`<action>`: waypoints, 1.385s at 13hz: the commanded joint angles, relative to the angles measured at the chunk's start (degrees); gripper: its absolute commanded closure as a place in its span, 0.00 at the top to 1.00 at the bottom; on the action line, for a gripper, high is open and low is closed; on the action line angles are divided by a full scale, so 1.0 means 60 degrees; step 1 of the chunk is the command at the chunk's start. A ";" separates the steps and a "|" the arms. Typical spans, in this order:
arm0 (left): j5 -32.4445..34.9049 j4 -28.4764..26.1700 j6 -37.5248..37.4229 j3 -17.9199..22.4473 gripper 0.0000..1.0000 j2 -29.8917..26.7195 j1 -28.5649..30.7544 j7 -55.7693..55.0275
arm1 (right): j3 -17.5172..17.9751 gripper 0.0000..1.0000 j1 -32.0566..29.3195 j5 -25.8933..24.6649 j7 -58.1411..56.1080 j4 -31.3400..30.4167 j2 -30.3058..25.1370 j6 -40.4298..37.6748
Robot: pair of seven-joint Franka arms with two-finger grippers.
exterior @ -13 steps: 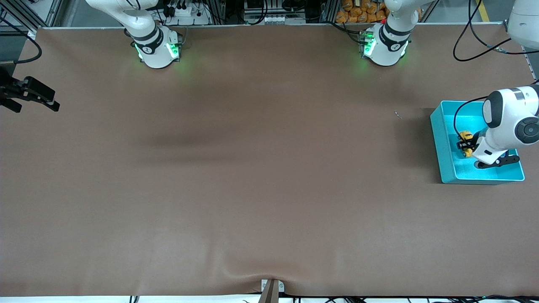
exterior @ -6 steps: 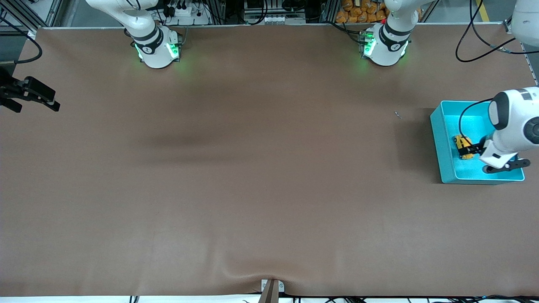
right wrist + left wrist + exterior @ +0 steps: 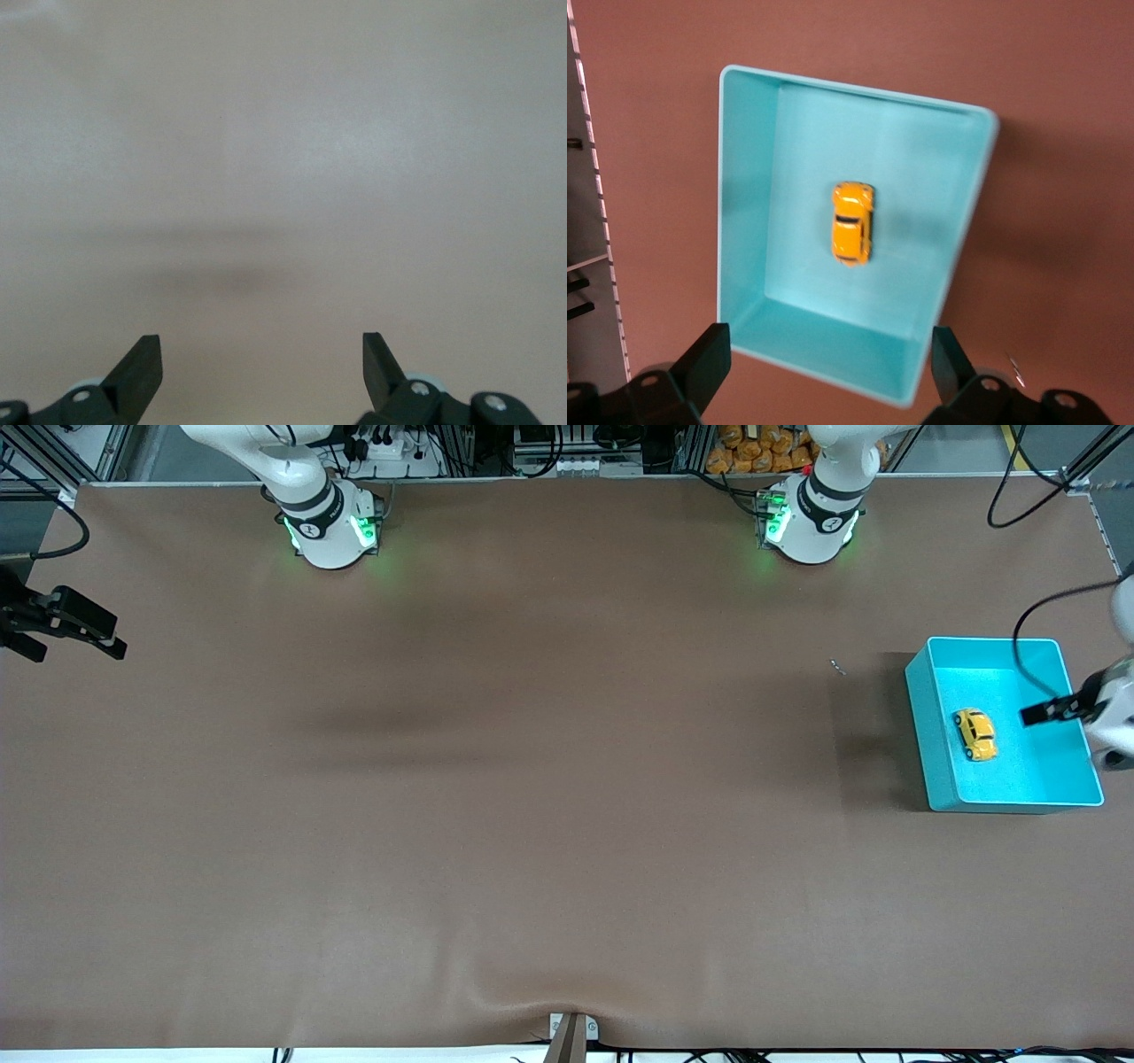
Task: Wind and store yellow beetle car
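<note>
The yellow beetle car lies on its wheels on the floor of the turquoise bin, at the left arm's end of the table. In the left wrist view the car sits mid-bin, untouched. My left gripper hangs open above the bin, over the bin's outer rim and partly out of the front view. Seen from its wrist, the left gripper holds nothing. My right gripper waits open over the right arm's end of the table, and the right gripper shows only bare table beneath it.
The brown table mat spreads wide between the arms. A tiny dark speck lies on it beside the bin. Both arm bases stand at the table's edge farthest from the front camera.
My left gripper has let go of the car, opened, and risen out of the bin toward the table's end. The car now rests alone in the bin. The right arm is unmoved.
</note>
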 commanded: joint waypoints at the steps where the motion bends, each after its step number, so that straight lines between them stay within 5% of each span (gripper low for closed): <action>1: -0.1059 0.2022 -0.1847 -0.0014 1.00 -0.0008 -0.0123 0.0813 | -0.0063 1.00 0.0155 -0.0152 0.0102 -0.0273 -0.0277 0.0098; 5: -0.1501 0.2394 -0.2100 -0.0043 1.00 -0.0945 -0.0913 0.0695 | -0.0063 1.00 0.0155 -0.0152 0.0102 -0.0273 -0.0277 0.0098; 9: -0.1647 0.2380 -0.2115 -0.0877 1.00 -0.1399 -0.1456 0.0359 | -0.0049 1.00 0.0155 -0.0152 0.0102 -0.0273 -0.0262 0.0112; 18: -0.2483 0.2394 -0.2994 -0.1361 1.00 -0.1722 -0.1501 0.0374 | -0.0063 1.00 0.0155 -0.0152 0.0102 -0.0273 -0.0277 0.0098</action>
